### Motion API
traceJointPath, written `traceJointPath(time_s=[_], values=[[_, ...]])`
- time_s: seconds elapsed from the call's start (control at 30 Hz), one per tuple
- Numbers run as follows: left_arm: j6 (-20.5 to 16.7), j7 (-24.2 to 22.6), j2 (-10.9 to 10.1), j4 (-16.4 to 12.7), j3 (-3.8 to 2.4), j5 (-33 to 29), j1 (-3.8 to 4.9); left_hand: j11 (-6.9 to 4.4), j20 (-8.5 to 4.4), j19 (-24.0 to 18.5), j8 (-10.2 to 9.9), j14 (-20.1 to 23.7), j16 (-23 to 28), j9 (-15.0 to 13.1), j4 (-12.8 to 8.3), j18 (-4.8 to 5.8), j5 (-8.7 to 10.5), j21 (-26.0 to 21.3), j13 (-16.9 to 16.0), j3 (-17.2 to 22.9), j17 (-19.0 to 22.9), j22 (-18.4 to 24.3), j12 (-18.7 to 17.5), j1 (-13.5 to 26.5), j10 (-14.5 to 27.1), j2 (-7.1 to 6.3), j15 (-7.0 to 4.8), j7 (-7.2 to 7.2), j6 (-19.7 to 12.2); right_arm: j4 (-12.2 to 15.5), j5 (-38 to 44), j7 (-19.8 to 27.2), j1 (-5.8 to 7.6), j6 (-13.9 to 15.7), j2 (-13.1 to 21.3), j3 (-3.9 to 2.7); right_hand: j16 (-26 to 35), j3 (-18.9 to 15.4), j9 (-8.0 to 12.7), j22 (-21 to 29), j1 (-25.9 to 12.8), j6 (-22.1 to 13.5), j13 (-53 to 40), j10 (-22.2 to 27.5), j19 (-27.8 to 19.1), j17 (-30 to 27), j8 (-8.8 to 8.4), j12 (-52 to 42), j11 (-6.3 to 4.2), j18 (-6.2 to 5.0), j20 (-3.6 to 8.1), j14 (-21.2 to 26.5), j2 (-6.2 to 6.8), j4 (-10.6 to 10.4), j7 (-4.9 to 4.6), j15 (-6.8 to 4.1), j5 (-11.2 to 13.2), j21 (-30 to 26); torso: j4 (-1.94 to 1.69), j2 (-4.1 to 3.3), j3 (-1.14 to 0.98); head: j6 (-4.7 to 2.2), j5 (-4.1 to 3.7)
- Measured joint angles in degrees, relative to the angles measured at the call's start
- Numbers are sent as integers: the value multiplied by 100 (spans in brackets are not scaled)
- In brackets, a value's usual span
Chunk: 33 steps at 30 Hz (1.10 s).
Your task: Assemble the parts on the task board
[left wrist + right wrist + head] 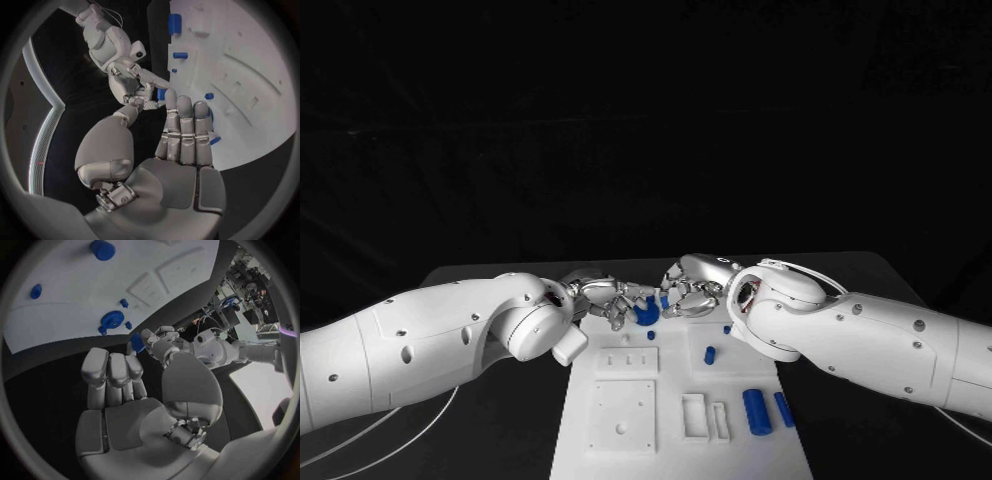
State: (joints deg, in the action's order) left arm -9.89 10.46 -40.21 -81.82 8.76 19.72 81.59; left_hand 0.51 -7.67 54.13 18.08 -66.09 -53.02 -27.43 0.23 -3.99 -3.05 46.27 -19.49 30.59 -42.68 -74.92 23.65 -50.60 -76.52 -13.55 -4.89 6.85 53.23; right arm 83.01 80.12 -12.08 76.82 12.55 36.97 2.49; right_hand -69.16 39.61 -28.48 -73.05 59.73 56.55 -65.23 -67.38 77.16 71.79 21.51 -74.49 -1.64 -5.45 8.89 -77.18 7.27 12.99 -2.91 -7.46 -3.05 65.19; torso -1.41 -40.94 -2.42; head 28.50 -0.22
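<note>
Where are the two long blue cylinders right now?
In the head view, the two blue cylinders lie side by side near the white board's right edge, just right of two upright slots.

Black table [473, 275] before a dark, unlit black backdrop [646, 120].

blue part between the hands: the left robot hand [606, 296] and the right robot hand [687, 290] meet over a blue part [646, 313]; which one holds it cannot be told.
task board far end: the task board [678, 440] is covered there by both hands.
task board near end: cut off by the bottom edge in the head view.
</note>
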Motion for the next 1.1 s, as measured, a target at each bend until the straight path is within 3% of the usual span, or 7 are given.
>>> traceJointPath(time_s=[0.13, 0.33, 1.1], values=[[0, 195, 56, 7, 0, 83, 0, 38, 40, -183, 0, 165, 89, -23, 217, 1, 0, -37, -4, 59, 106, 0, -62, 42, 219, -47, 72, -1, -1, -2, 8, -37, 0, -10, -3, 0, 0, 0, 0, 0, 0, 1, 0, 0, 0, 0, -2, 0, 0, -2, 0, 0, 0, 0, 1, 0, 0, 0, 1, 0, 0, 10, 12], [-13, 374, 146, 85, 0, 139, 0, 62, 50, -193, 0, 169, 92, -34, 455, 2, 0, -37, -2, 111, 185, 1, -97, 73, 244, -77, 76, 21, 22, 31, 12, -63, 0, -18, -32, 0, 0, 0, -1, 0, 0, 3, 0, 0, -1, -8, -8, 0, 0, -4, 0, 0, 0, 0, 3, 1, 0, 0, 7, -6, 0, 18, 16], [121, 535, 352, 223, -1, 146, 0, 81, 62, -245, 0, 188, 111, -60, 563, 45, 0, -37, -3, 56, 262, 3, -126, -54, 304, -47, 95, 21, 21, -32, 13, -61, -3, -120, -230, 18, 22, 15, -64, 12, -23, 5, -1, -1, -2, -27, -21, 18, 1, -25, -2, -9, 23, -16, 5, 12, 0, 0, 3, -4, 5, 51, 9]])
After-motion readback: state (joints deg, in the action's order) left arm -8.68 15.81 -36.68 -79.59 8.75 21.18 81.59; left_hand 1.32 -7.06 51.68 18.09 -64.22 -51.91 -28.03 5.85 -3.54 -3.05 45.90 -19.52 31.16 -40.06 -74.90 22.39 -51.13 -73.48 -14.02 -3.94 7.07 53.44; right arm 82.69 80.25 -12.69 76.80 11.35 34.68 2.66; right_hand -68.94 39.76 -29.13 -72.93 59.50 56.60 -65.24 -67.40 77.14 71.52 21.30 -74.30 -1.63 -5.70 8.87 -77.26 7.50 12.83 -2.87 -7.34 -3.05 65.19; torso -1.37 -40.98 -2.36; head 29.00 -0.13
